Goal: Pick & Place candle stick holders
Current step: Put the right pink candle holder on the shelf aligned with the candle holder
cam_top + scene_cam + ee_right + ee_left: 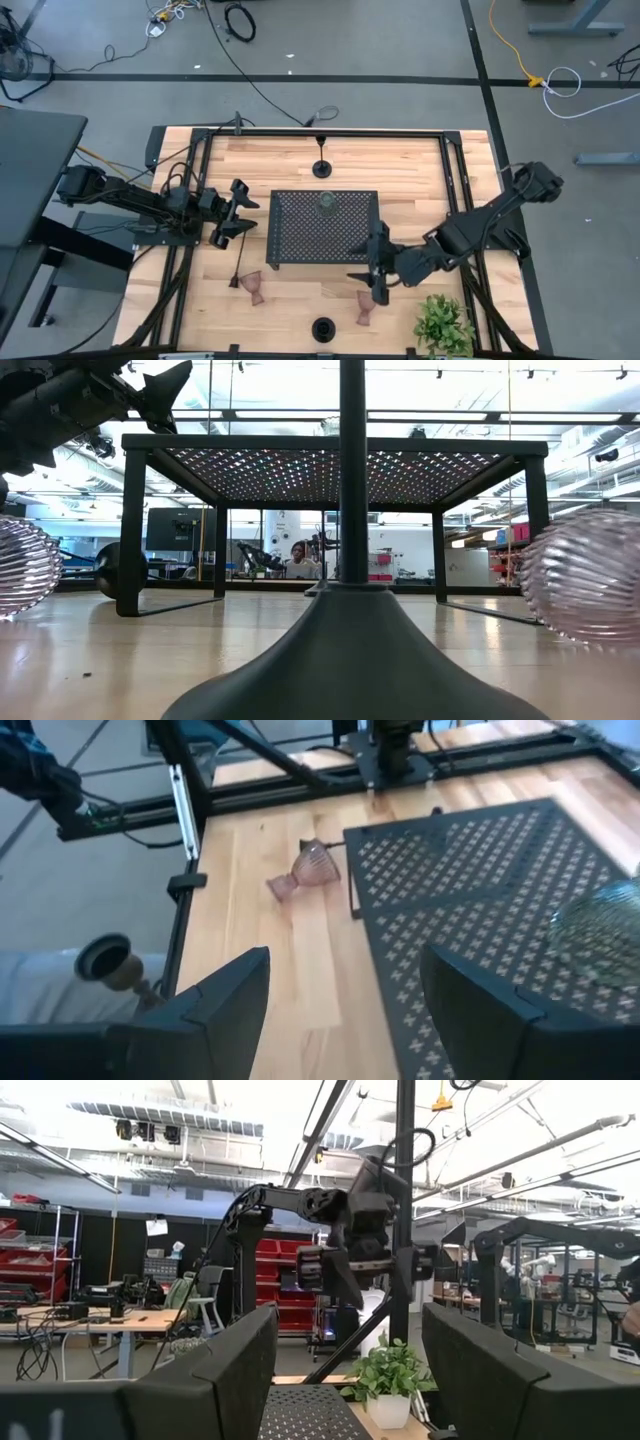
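Observation:
A pale green glass holder [326, 204] stands on the black perforated tray [290, 245]. Two pinkish glass holders [256, 287] [365, 310] lie on their sides on the wood near the tray's front. One black holder [322, 165] stands beyond the tray and one [323, 329] at the near edge. A third [240, 268] lies left of the tray. My left gripper [236, 215] is open and empty, raised beside the tray's left edge. My right gripper [376, 272] is open and empty over the tray's near right corner.
A small leafy plant [443, 322] in a white pot stands at the near right corner, close to my right arm. A black frame rail [330, 133] runs along the table's far edge. In the low view the near black holder [350, 640] fills the foreground.

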### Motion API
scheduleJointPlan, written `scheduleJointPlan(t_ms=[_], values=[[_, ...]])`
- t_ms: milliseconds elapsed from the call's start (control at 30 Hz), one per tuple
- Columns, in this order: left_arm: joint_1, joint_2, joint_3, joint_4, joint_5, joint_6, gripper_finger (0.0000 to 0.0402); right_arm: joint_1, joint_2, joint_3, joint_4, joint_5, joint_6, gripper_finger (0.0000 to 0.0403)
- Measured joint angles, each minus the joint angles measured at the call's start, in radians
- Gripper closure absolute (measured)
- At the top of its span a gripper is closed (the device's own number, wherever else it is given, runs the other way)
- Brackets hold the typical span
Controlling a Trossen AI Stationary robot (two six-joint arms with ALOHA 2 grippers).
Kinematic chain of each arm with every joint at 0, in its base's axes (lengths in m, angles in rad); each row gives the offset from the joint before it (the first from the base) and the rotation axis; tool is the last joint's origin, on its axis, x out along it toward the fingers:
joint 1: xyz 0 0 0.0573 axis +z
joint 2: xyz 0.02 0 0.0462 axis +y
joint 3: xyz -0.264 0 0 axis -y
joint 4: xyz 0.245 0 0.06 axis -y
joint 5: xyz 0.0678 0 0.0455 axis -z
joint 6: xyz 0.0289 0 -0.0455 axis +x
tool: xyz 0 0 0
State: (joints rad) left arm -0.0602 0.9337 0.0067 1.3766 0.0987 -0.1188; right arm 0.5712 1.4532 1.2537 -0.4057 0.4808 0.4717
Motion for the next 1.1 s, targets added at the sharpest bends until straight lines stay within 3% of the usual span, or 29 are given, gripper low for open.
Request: scheduleJointPlan(t_ms=[667,1100], values=[[0.0,0.0,0.0,0.001,0.0,-0.001,0.0154,0.03,0.072,0.0,-0.138,-0.077,0.19,0.0144],[0.0,0.0,0.0,0.003,-0.037,0.002,0.0154,0.091,0.192,0.0,-0.147,-0.324,0.213,0.016]])
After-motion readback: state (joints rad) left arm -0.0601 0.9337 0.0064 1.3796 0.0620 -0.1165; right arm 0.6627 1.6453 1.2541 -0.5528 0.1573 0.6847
